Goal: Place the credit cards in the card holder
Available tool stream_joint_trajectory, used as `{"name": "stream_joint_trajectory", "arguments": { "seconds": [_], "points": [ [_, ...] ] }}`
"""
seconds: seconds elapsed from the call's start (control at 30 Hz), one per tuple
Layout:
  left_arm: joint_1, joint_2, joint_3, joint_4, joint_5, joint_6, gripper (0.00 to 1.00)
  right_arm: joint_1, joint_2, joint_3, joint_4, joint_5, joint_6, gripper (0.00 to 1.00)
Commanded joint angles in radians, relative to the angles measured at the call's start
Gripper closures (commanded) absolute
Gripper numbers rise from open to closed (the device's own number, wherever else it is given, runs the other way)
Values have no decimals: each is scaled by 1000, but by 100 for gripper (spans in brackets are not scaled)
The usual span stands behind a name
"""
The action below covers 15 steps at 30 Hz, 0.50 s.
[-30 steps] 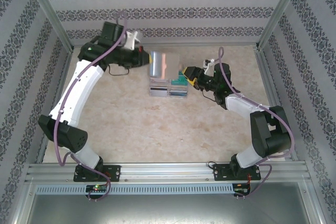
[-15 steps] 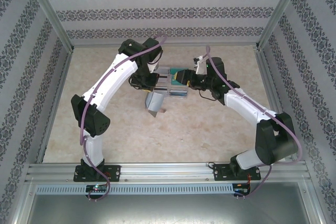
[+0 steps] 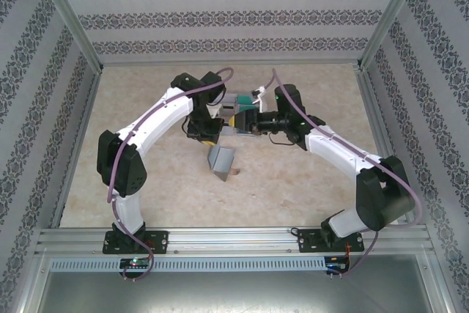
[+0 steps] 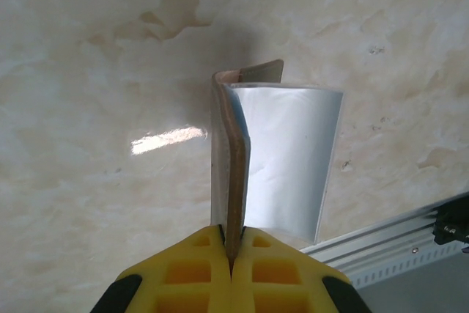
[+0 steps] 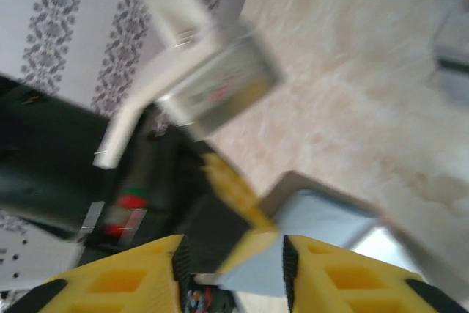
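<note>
The card holder (image 3: 222, 159) is a grey wallet hanging half open over the middle of the table. My left gripper (image 3: 210, 135) is shut on its brown edge. In the left wrist view, the yellow jaws of the left gripper (image 4: 233, 231) pinch that edge, and the card holder (image 4: 286, 159) shows its pale bluish inside. My right gripper (image 3: 236, 119) sits just right of the left one, pointing at it. In the blurred right wrist view, the right gripper (image 5: 233, 251) has its jaws apart with the card holder (image 5: 322, 225) beyond them. Teal credit cards (image 3: 240, 100) lie behind the grippers.
A clear tray (image 3: 250, 131) with cards stands under the two wrists, mostly hidden. The aluminium rail (image 3: 234, 240) runs along the near edge, and patterned walls close in the back and sides. A brown stain (image 4: 172, 16) marks the tabletop.
My left arm lowered, bringing the card holder down toward the near side. My right gripper moved left toward it and its jaws narrowed.
</note>
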Motion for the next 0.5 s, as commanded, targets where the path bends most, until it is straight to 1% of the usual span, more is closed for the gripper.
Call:
{"name": "stream_joint_trajectory", "arguments": {
  "seconds": [0.0, 0.07, 0.17, 0.23, 0.3, 0.4, 0.47],
  "points": [
    [23, -56, -93, 172, 29, -61, 100, 15, 56, -52, 70, -10, 53, 68],
    [34, -82, -155, 237, 34, -84, 100, 36, 92, -91, 140, -18, 89, 69],
    [56, -125, -255, 342, 82, -122, 100, 77, 142, -118, 154, 9, 101, 70],
    [76, -152, -315, 401, 114, -142, 100, 83, 170, -159, 219, 29, 146, 71],
    [93, -177, -365, 451, 138, -160, 100, 83, 210, -193, 311, 23, 196, 72],
    [102, -186, -388, 491, 184, -179, 100, 96, 290, -191, 387, 16, 242, 73],
    [101, -185, -397, 506, 201, -185, 100, 108, 341, -172, 391, 19, 245, 74]
  ]
}}
